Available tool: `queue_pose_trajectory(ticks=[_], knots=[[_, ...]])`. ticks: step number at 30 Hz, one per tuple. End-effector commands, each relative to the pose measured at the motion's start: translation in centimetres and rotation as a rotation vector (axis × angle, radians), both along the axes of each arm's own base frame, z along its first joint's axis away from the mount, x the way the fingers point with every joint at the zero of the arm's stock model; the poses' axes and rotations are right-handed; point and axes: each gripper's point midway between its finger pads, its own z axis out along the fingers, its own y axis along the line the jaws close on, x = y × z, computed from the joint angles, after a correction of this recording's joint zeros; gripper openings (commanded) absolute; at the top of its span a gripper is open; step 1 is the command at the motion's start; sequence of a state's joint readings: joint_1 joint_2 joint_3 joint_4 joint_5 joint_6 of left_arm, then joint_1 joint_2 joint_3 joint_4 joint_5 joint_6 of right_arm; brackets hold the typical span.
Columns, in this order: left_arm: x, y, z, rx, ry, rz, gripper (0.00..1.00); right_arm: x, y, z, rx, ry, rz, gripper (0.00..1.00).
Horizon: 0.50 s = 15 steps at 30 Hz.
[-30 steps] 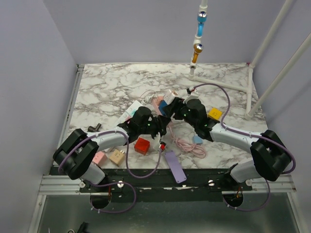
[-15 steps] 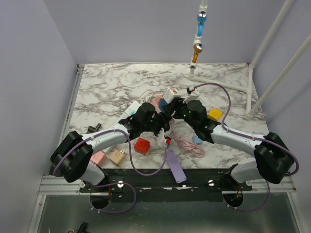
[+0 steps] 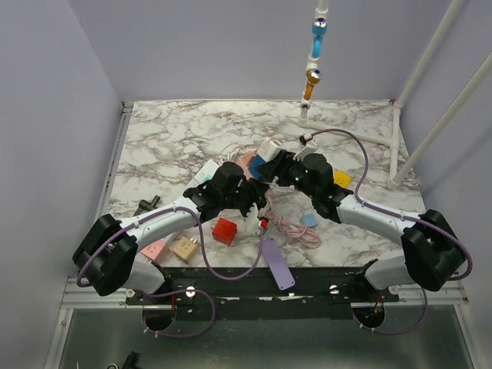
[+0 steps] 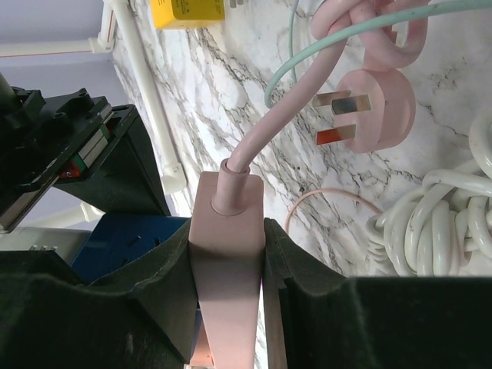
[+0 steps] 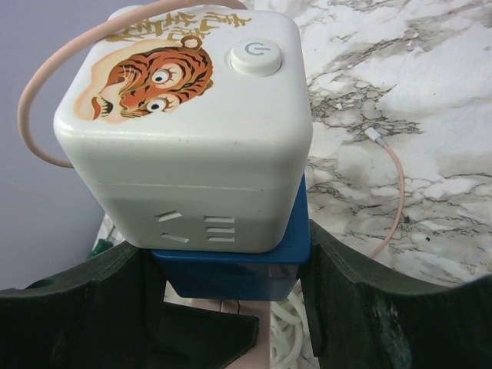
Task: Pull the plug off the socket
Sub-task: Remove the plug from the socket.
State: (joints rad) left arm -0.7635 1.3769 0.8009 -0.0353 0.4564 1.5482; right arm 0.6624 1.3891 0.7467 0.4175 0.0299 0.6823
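The plug (image 5: 192, 131) is a white cube with a tiger picture, a power button and a blue base (image 5: 238, 265). My right gripper (image 5: 231, 307) is shut on that blue base, one pad on each side, holding it above the table. A pink socket strip with a pink cable sits against the plug's blue base (image 4: 123, 246). My left gripper (image 4: 227, 257) is shut on the socket strip's sides. Whether the plug's pins are still inside is hidden. From above, the plug (image 3: 268, 148) sits between the left gripper (image 3: 256, 191) and the right gripper (image 3: 280, 165).
A loose pink plug (image 4: 377, 108), white cable coil (image 4: 453, 223) and pink cable (image 3: 296, 229) lie under the grippers. Around them lie a red cube (image 3: 224, 230), purple strip (image 3: 277, 263), small adapters (image 3: 184, 247), and a yellow cube (image 3: 340, 179). White pipe frame (image 3: 346, 127) at back right.
Both arms have shifted slightly, and the plug has gone a little toward the back of the table. Both grips are unchanged.
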Motion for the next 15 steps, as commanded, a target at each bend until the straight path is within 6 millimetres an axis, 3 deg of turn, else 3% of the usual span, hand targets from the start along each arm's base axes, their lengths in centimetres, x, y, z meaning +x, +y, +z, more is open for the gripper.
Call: queue_pose_trajectory(ticks=[1, 6, 9, 15], knots=[[-2.4, 2.2, -2.5, 0.107, 0.133, -0.004, 0.0, 4.1, -3.1, 7.4, 0.173, -0.197, -0.13, 0.01], [-3.0, 2.4, -2.6, 0.119, 0.137, -0.025, 0.0, 5.4, -4.4, 6.0, 0.106, -0.187, -0.206, 0.01], [-3.2, 2.4, -2.5, 0.132, 0.183, -0.016, 0.0, 5.2, -4.7, 7.4, 0.049, -0.254, -0.227, 0.01], [-2.8, 2.3, -2.5, 0.155, 0.221, -0.002, 0.0, 3.2, -3.4, 9.3, -0.058, -0.367, -0.223, 0.01]])
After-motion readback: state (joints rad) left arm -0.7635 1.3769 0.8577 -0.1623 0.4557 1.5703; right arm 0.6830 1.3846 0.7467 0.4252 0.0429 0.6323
